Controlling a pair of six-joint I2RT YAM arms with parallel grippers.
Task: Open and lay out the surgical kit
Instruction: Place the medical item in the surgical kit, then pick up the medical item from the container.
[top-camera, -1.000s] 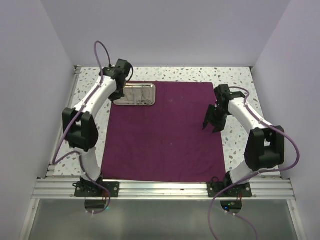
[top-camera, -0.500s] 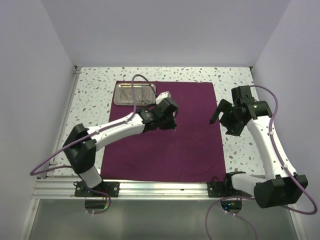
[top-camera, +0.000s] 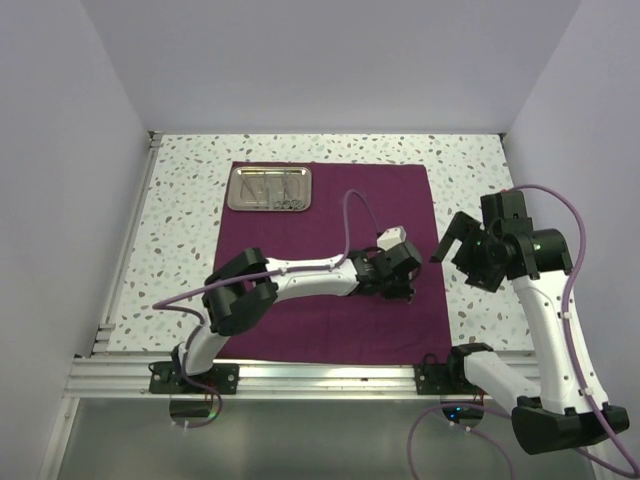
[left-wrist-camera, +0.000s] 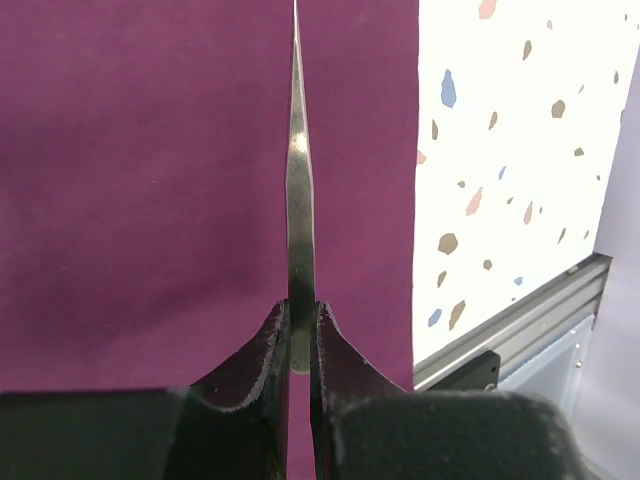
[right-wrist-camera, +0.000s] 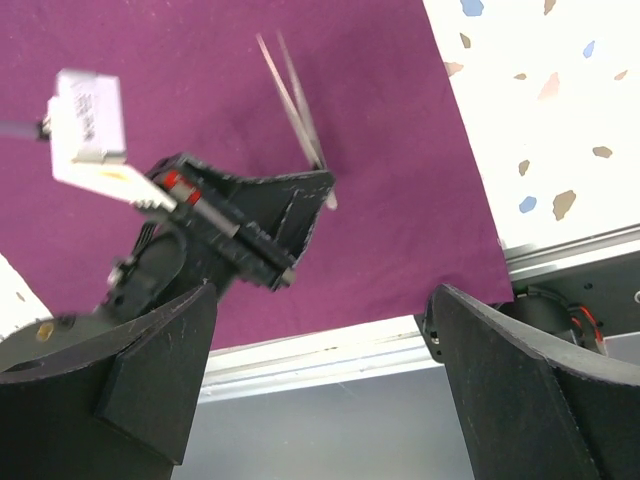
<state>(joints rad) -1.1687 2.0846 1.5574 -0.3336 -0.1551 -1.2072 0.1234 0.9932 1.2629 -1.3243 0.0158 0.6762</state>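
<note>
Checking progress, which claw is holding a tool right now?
The left claw, shut on silver tweezers over the purple cloth; the right claw is wide open, empty.

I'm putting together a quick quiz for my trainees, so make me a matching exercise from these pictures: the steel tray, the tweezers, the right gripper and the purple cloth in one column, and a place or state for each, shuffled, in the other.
Column one:
1. steel tray
2. tweezers
3. right gripper
4. purple cloth

Column two:
A. spread flat on the table
B. open, holding nothing
C. on the cloth's far left corner
D. clamped in the left gripper

Pairs: 1-C, 2-D, 3-B, 4-A
</note>
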